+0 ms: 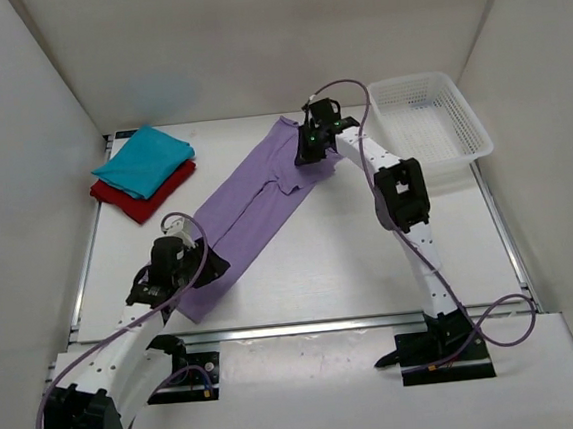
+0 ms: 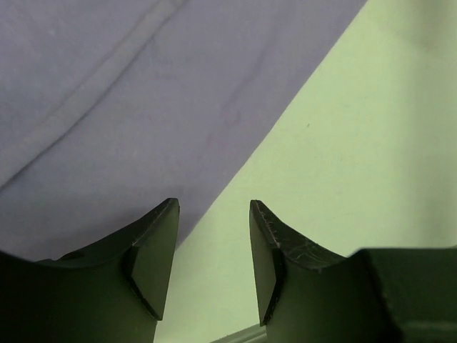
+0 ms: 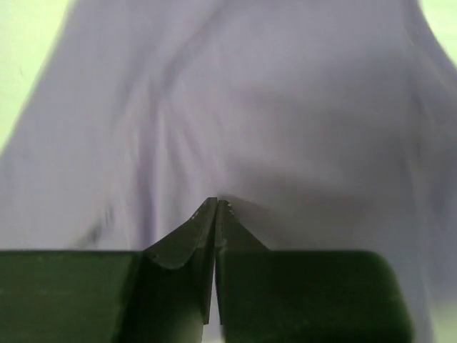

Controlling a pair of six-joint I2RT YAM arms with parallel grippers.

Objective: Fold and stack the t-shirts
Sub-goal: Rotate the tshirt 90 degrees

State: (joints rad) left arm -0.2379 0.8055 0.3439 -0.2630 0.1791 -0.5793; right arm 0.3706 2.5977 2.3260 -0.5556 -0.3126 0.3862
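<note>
Both right fingers (image 3: 182,246) are over the lavender shirt (image 3: 285,107).

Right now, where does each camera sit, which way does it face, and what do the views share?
Top external: above and behind the arms, looking down at the table; both arms show.
Left wrist: on the left gripper, facing down at the lavender shirt edge and the table; its open fingers show.
Right wrist: on the right gripper, facing the shirt; its closed fingers show.
Shared: the lavender shirt appears in all three.
</note>
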